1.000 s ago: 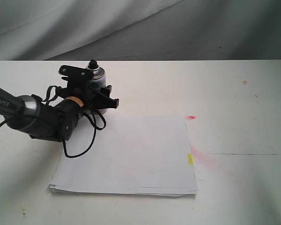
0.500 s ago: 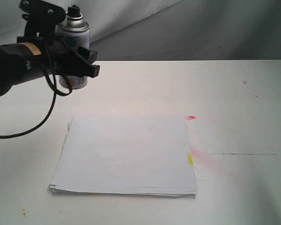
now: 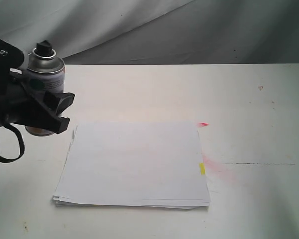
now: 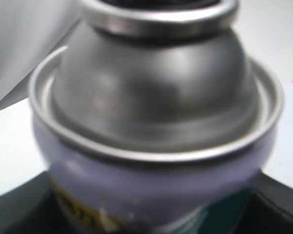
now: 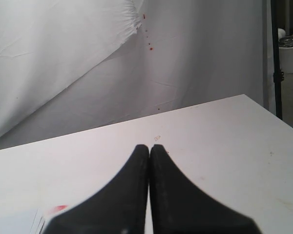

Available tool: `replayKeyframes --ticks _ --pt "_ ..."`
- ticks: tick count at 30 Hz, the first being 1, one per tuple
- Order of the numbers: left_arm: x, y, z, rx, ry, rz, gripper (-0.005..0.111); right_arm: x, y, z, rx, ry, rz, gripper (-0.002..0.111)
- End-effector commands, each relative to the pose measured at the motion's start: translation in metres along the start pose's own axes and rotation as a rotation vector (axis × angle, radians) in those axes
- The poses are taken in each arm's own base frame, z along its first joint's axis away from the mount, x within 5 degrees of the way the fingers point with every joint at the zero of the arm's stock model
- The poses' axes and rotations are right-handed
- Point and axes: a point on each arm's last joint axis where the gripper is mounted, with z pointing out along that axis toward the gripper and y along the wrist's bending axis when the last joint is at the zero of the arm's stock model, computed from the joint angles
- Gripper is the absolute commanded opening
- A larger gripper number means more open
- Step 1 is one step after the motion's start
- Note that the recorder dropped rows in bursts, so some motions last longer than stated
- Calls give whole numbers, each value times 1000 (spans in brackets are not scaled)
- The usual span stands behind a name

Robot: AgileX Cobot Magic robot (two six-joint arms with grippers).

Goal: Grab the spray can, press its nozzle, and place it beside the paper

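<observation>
spray can: bare metal shoulder and dome, smooth, soft satin sheen; printed wrap smooth
nozzle: black plastic, matt
paper: thin white sheets, matt, smooth
table: white, matt, faintly scuffed
backdrop: white cloth, creased
right gripper: matt black, plastic-looking

Robot test lab, makeshift bench setup, as we read it.
We see a bare white table w/ red paint stains & a thin black line. Grey-white cloth backdrop hangs in folds behind, red specks on it. Black left gripper w/ loose cable. Right wrist view: stand pole & bin past the cloth edge.
</observation>
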Motion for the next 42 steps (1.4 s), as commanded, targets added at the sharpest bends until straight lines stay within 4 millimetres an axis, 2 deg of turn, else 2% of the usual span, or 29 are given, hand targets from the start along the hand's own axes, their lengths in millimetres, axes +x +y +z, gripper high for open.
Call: replayKeyframes --ticks 1,7,11,18,24,27,31,37,42 --pt "-8 1 -5 -13 -60 57 0 0 0 0 -6 -5 -12 0" --pt "-11 -22 -5 71 -81 261 0 0 0 0 -6 -5 -12 0" --pt "-6 -35 4 122 -61 346 0 0 0 0 -6 -5 -12 0" --pt "-1 -38 33 152 105 279 0 0 0 0 -6 -5 -12 0" --pt "-12 -29 57 52 229 274 0 0 0 0 -6 -5 -12 0" --pt "-14 -25 65 -46 277 369 0 0 0 0 -6 -5 -12 0" --pt "-16 -32 69 -128 280 497 0 0 0 0 -6 -5 -12 0" --pt "-14 -50 76 -113 256 527 0 0 0 0 -6 -5 -12 0" --pt "-6 -49 85 -150 288 617 0 0 0 0 -6 -5 -12 0"
